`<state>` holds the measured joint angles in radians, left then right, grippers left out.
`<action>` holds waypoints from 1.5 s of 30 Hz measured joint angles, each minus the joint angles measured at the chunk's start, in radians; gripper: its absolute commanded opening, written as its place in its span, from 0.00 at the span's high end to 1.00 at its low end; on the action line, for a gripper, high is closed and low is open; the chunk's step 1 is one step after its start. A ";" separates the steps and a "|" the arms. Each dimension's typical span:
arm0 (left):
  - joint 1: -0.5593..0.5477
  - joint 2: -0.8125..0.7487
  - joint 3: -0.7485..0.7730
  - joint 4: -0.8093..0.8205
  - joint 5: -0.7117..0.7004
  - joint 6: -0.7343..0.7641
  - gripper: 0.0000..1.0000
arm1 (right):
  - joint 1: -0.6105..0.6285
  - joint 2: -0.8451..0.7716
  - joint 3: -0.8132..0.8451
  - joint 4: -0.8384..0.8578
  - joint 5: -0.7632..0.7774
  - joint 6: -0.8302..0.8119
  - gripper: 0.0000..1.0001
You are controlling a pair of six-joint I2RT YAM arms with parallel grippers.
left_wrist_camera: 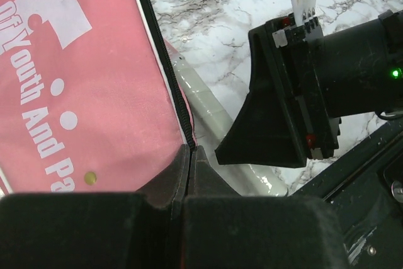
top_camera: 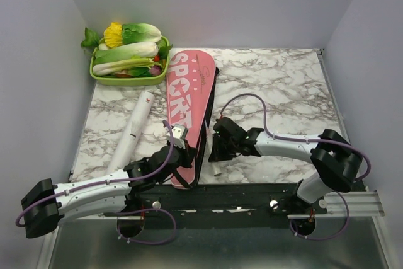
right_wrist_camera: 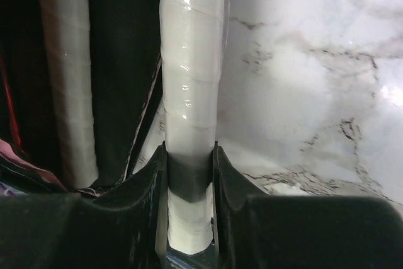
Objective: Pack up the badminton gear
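Two pincers, near edge: I have the left gripper (left_wrist_camera: pixel 190 154) closed tight, its tips meeting on the zip edge of the cover (left_wrist_camera: pixel 75 80), which it seems to nip. The right gripper (right_wrist_camera: pixel 189 177) is clamped round a white-taped handle (right_wrist_camera: pixel 189 80).
Held handle: it lies on the table (right_wrist_camera: pixel 315 92) just beside the cover's near mouth, on its right. By my reading it is not inside yet.
Second handle (right_wrist_camera: pixel 66 86): it sits in the dark of the cover's mouth, so I judge one racket is already in.
Cover: it lies flat on the marble, running away from the near edge. The zip looks undone at this end.
Tube (top_camera: pixel 132 131): it is out on the table, left of the cover and apart from it, not yet packed.
Shuttlecocks: I can make out none, so I cannot say whether they are stowed.
Tray (top_camera: pixel 93 70): green and full of vegetables, in the far left corner just beside the cover's far end. It is no part of the job.
Progress: about midway, I'd say. Left to do are the held racket, the tube and the zip.
Writing, near end of cover: white "Of Youth And Pa…", cut off by the view.
Writing, along cover: large white "SPORT". The fine script beyond it is too small to read.
Writing, tube: a small red mark near its far end, unreadable.
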<state>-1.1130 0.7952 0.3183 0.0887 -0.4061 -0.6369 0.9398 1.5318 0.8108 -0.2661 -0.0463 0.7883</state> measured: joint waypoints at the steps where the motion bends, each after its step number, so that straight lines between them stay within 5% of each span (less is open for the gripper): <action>1: 0.001 0.000 -0.003 0.001 -0.001 0.000 1.00 | 0.003 0.017 0.024 -0.010 0.003 0.005 0.94; 8: 0.010 0.012 -0.009 0.027 -0.003 -0.003 1.00 | 0.016 0.099 0.093 -0.007 -0.023 0.043 0.84; 12: 0.010 0.018 -0.008 0.031 -0.003 -0.003 1.00 | 0.019 0.104 0.088 0.043 -0.055 0.074 0.63; 21: 0.008 0.018 -0.008 0.036 -0.001 0.000 1.00 | 0.029 0.108 0.064 0.195 -0.086 0.109 0.35; 31: 0.006 0.013 -0.008 0.035 0.005 -0.001 1.00 | 0.028 0.020 0.032 0.154 -0.021 0.101 0.37; 39: 0.005 -0.007 -0.008 0.018 0.010 0.000 1.00 | 0.028 -0.130 -0.112 0.180 -0.010 0.119 0.60; 45: 0.005 -0.010 -0.008 0.013 0.015 0.000 1.00 | 0.033 -0.148 -0.194 0.266 -0.046 0.140 0.65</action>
<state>-1.1080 0.7856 0.3099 0.1020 -0.3912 -0.6373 0.9730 1.3838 0.6170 0.0002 -0.0925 0.9283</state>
